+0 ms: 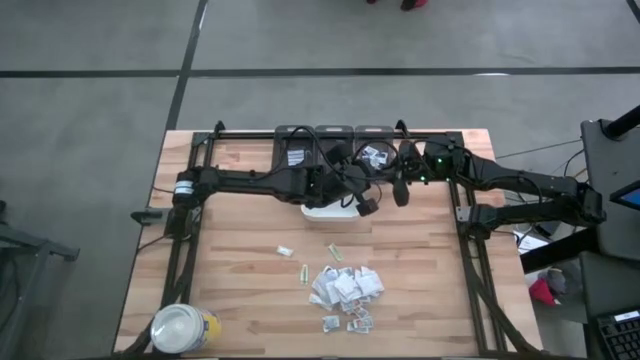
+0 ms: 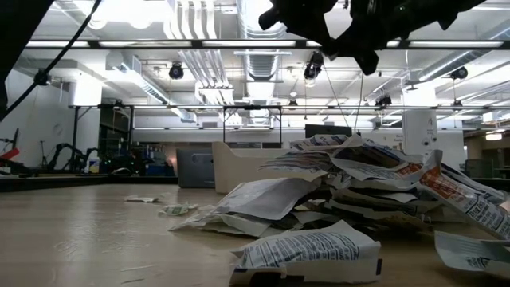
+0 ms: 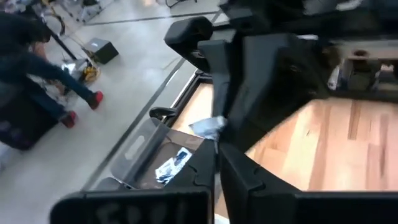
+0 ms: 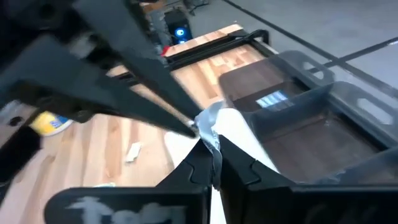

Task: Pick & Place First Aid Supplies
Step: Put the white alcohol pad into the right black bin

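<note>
White packet (image 4: pixel 210 127) pinched between both pincers: right gripper (image 4: pixel 208 149) and left gripper (image 3: pixel 216 138) each pressed onto it, above the tray (image 1: pixel 330 211). Loose packets (image 1: pixel 345 290) lie on wood.

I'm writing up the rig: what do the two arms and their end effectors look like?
Both arms are matte black, built of long slim links with bulkier joints. The left arm has a white band near its base; the right arm shows green lights near its wrist. Each end effector has two dark, angular, tapering fingers.
</note>
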`<state>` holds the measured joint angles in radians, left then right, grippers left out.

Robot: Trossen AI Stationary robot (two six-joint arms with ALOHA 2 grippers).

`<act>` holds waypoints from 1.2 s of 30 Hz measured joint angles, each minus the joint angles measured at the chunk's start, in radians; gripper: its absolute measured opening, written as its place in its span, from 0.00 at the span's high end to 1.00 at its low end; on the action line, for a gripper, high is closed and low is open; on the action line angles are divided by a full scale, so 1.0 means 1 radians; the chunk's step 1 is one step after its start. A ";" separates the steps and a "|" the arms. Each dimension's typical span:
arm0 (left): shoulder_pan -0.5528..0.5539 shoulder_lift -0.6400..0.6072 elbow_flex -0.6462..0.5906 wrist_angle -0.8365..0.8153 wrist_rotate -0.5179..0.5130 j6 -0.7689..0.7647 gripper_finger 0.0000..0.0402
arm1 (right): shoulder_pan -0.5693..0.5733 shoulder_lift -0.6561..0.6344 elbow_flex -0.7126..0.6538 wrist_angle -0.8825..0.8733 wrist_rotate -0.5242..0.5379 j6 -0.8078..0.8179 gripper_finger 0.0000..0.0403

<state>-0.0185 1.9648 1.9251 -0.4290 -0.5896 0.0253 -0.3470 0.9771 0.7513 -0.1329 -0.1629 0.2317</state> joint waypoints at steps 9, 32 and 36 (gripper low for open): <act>0.011 -0.060 0.002 -0.121 -0.247 0.062 0.77 | -0.036 0.002 0.000 -0.072 0.180 -0.005 0.98; 0.051 -0.307 -0.415 -0.415 -0.226 -0.440 0.76 | -0.318 0.383 0.055 -0.071 0.104 -0.072 0.98; 0.051 -0.416 -0.593 -0.234 -0.179 -0.440 0.76 | -0.331 0.468 0.136 -0.128 0.079 -0.106 0.98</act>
<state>0.0326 1.5487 1.3319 -0.6625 -0.7687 -0.4150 -0.6779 1.4449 0.8878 -0.2607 -0.0844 0.1259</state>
